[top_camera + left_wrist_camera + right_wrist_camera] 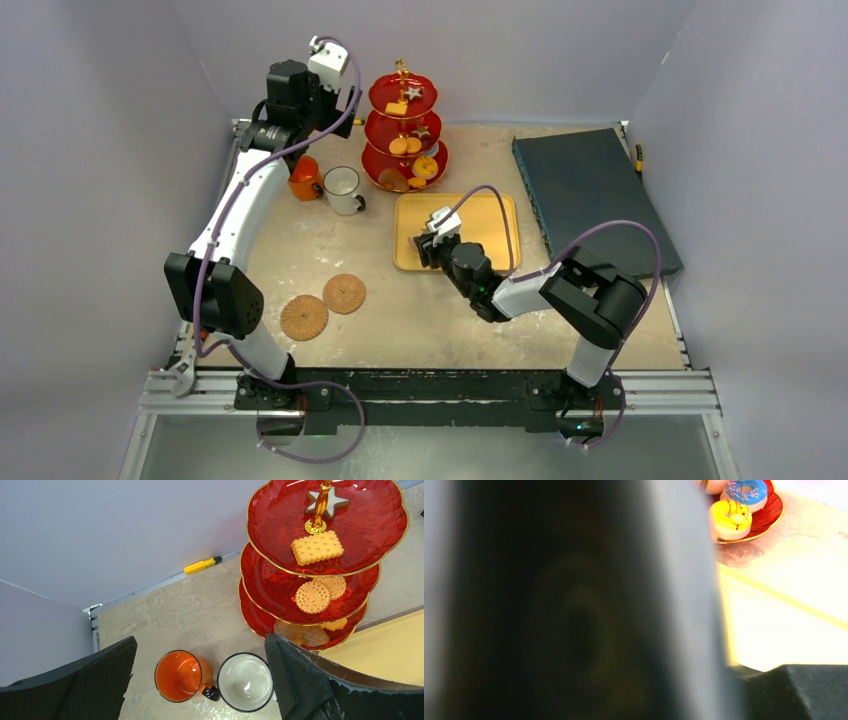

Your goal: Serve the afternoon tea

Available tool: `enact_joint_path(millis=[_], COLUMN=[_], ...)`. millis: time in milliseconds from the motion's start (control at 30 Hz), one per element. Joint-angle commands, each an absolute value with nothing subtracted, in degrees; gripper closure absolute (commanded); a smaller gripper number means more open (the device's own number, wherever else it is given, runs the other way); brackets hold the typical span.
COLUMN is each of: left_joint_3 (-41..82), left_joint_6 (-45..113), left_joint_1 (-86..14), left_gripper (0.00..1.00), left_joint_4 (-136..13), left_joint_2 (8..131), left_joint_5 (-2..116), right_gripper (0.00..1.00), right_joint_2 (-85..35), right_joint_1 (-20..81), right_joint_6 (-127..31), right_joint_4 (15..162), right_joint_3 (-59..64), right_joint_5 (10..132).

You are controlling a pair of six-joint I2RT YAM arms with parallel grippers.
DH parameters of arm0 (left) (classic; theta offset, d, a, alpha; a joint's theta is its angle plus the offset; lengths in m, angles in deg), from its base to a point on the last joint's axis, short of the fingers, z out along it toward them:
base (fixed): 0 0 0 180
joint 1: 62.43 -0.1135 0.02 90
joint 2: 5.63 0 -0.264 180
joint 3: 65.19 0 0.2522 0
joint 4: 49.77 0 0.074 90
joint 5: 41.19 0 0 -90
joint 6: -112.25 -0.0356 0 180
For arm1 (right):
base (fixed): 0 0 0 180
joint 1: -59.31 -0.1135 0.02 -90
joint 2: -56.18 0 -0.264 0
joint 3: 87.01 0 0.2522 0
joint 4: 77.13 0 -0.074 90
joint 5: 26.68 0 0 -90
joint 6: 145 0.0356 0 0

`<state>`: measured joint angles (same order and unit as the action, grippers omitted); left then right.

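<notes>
Orange mug [179, 676] and white mug [246, 681], upright and empty, mouths up, standing just beside each other at the far left of the surface [420, 310]. A dark handle shows between them; it belongs to the orange mug. To their right, near but apart, the red three-tier stand [280, 520] carries the pastries: a square biscuit [317, 547] and a star biscuit [341, 502] on the top tier, round biscuits [312, 597] on the middle tier, and a yellow doughnut [730, 519] and a blue doughnut [746, 490] on the bottom tier.

The left tool [200, 640] hangs above the mugs with fingers spread wide and nothing held. In the left wrist view both mugs lie below and between the fingers, and the pair's row runs across the gap. The left arm is much the nearer, but it is holding still.

The right tool [428, 247] sits low at the left edge of the yellow tray [480, 215]. Its own view is mostly blocked by a blurred finger, so its opening cannot be told.

Two round woven coasters [304, 317] [344, 293] lie near the left arm's base.
</notes>
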<state>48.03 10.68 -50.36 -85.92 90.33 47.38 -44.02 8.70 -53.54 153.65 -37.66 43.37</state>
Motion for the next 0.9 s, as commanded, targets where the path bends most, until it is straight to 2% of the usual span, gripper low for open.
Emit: enact_joint_path(millis=[0,67,233,433,667,867], left_joint_3=[48.95,48.71,48.91,49.62,49.22,49.03], left_joint_6=[10.58,10.61,11.18,12.23,12.26,12.41], left_joint_1=[-50.69,-50.73,-51.21,-52.11,-52.89,-53.42], left_gripper=[0.01,0.01,0.01,0.01,0.01,0.01], left_joint_4=[-85.83,-85.49,-85.44,-85.2,-85.07,-84.71], left_joint_2=[87.93,88.05,88.94,89.68,89.57,89.38], left_joint_5=[47.69,47.53,47.19,47.14,47.16,47.58], right_gripper=[0.56,0.59,0.61,0.61,0.6,0.6], right_joint_2=[-43.2,-42.03,-37.79,-37.69,-47.42,-57.86], right_joint_1=[8.86,8.85,8.85,8.86,11.15,13.49], right_joint_6=[-54.81,-54.77,-58.05,-61.51,-63.4,-62.73], right_joint_4=[155.36,155.37,153.77,149.85,149.85,151.43], right_joint_3=[-35.97,-35.92,-33.76,-23.25,-3.55,8.38], right_joint_5=[42.24,42.3,42.9,46.55,48.46,47.09])
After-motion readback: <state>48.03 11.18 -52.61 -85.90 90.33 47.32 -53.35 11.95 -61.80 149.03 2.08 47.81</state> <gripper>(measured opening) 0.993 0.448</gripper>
